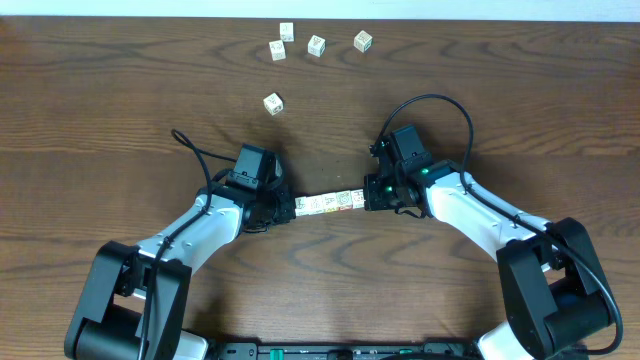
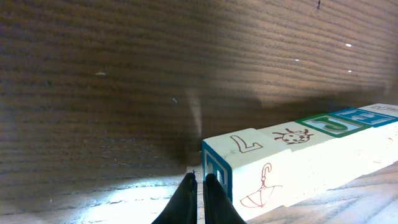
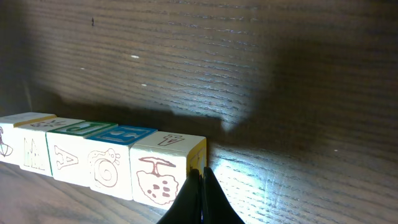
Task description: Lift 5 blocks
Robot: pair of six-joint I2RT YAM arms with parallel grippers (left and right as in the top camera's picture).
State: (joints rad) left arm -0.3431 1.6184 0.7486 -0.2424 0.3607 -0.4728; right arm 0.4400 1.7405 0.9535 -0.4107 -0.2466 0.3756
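Note:
A row of several cream-white blocks (image 1: 328, 203) with printed faces lies end to end between my two grippers at the table's middle. My left gripper (image 1: 293, 208) is shut, its tips pressed against the row's left end, on a blue-framed block (image 2: 219, 174). My right gripper (image 1: 366, 197) is shut too, and its tips (image 3: 201, 171) push on the yellow end face of the mushroom block (image 3: 160, 176). Neither gripper has anything between its fingers. I cannot tell whether the row rests on the wood or hangs just above it.
Several loose blocks lie farther back: three in a cluster (image 1: 287, 31) (image 1: 278, 48) (image 1: 316, 45), one to their right (image 1: 363, 41), and one nearer (image 1: 273, 103). The dark wooden table (image 1: 120, 110) ends at a pale edge along the back.

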